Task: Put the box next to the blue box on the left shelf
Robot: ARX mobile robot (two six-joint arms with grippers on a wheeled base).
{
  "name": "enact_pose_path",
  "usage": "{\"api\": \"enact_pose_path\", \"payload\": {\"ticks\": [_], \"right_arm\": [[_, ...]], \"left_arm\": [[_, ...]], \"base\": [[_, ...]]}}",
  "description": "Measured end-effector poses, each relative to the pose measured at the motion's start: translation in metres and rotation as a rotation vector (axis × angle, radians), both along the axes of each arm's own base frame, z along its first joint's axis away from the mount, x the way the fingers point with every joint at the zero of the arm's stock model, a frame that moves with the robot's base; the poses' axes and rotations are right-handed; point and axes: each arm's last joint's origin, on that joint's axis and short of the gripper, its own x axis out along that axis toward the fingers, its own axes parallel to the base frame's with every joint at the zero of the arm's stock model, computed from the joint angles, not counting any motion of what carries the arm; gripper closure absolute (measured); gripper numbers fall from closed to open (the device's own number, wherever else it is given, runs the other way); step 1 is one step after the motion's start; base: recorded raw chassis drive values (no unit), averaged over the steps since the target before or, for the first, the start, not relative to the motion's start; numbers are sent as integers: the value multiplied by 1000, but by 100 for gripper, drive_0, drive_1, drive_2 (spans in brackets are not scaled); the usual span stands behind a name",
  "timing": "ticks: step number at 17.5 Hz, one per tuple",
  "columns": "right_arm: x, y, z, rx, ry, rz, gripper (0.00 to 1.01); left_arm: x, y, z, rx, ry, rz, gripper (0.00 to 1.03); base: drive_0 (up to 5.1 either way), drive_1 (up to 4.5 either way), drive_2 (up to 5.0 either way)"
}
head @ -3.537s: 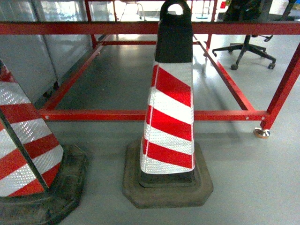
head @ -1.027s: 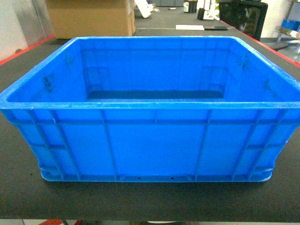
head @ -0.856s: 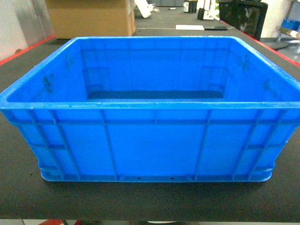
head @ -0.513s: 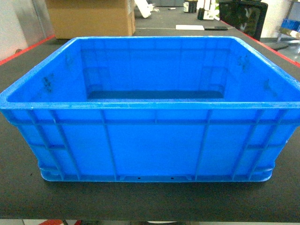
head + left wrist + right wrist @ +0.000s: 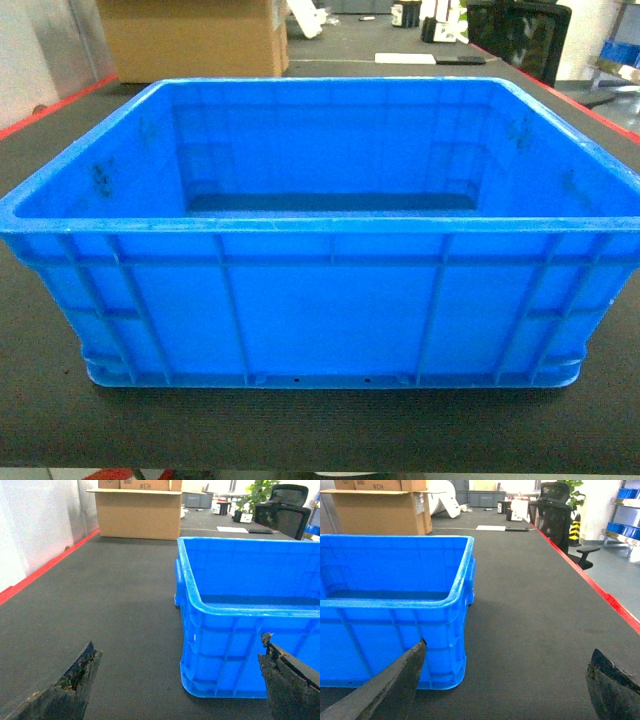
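Note:
The box [image 5: 330, 310], a large bright blue ribbed crate with nothing inside, stands on a dark table top [image 5: 320, 430] right in front of me. The left wrist view has my left gripper [image 5: 178, 641] open, low before the box's [image 5: 225, 650] front left corner, its right finger [image 5: 285, 680] in front of the box's near wall. My right gripper [image 5: 509, 647] is open too, low beside the box's [image 5: 385, 630] front right corner, its left finger [image 5: 395, 685] before the wall. No gripper shows in the head view. The left shelf and the other blue box are out of view.
A brown cardboard box [image 5: 190, 40] stands at the table's far left end. Red strips edge the table on the left [image 5: 30, 575] and right [image 5: 615, 605]. A black office chair [image 5: 555, 510] and small blue bins [image 5: 627, 492] lie beyond the right edge.
3.5 s ago the head view showed striped traffic cones and a red frame on the floor; it now faces the box on the table. Over the last second nothing has moved.

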Motion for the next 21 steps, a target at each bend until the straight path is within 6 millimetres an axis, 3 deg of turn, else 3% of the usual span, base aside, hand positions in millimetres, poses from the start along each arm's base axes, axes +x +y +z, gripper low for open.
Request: {"api": "enact_pose_path", "payload": {"ticks": [6, 7, 8, 9, 10, 13, 21], "right_arm": [[0, 0, 0, 0, 0, 0, 3], [17, 6, 13, 16, 218, 9, 3], [74, 10, 90, 35, 77, 47, 3], [101, 12, 101, 33, 151, 60, 3], [128, 14, 103, 37, 243, 73, 3], [155, 16, 102, 51, 339, 78, 3], [216, 23, 104, 102, 527, 105, 3]], "left_arm": [[0, 0, 0, 0, 0, 0, 5], [11, 3, 3, -37, 154, -71, 5], [63, -1, 70, -12, -12, -106, 5], [95, -5, 92, 8, -21, -99, 5], [125, -8, 99, 12, 45, -96, 5], [155, -10, 97, 11, 137, -86, 5], [210, -16, 81, 11, 367, -83, 5]], "base": [[0, 0, 0], [0, 0, 0], [0, 0, 0], [0, 0, 0], [0, 0, 0], [0, 0, 0], [0, 0, 0]]}}
